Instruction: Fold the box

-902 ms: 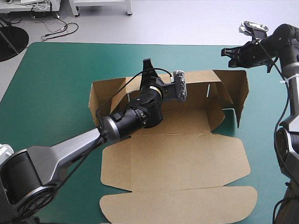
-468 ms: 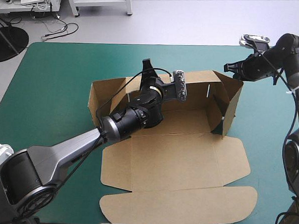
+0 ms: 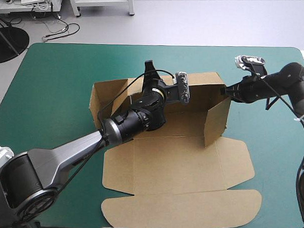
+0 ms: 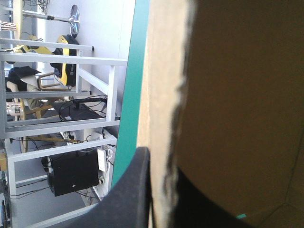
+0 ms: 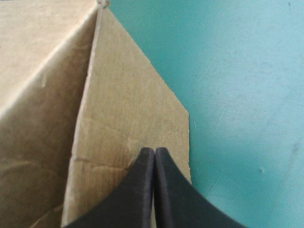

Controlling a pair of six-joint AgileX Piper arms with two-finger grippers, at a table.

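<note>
Fingers of the left gripper (image 4: 159, 180) pinch the top edge of the far wall (image 3: 201, 86) of the box (image 3: 180, 160), one black finger on each face of the board; the right gripper (image 5: 154, 156) has its fingers pressed together in one point, the tip against the outer face of the right end flap (image 3: 215, 122) near its upper far corner. The brown box lies mid-table on the teal-green cover (image 3: 57, 79), with its far wall raised, its left end wall (image 3: 95, 106) standing, the right end flap swung in across the floor, and the lid (image 3: 183, 209) flat toward the near edge. The step in hand appears to be squaring the right end flap to the far wall; it would go best if the left pinch holds the far wall upright and steady while the right tip pushes leftward, level and slow, keeping contact on the flat of the flap rather than at its free edge, where a closed point could slip off; pressing close to the crease should turn the flap cleanly rather than bow it; too hard a shove would likely slide the whole box left or drag the wall out of the left grip.
</note>
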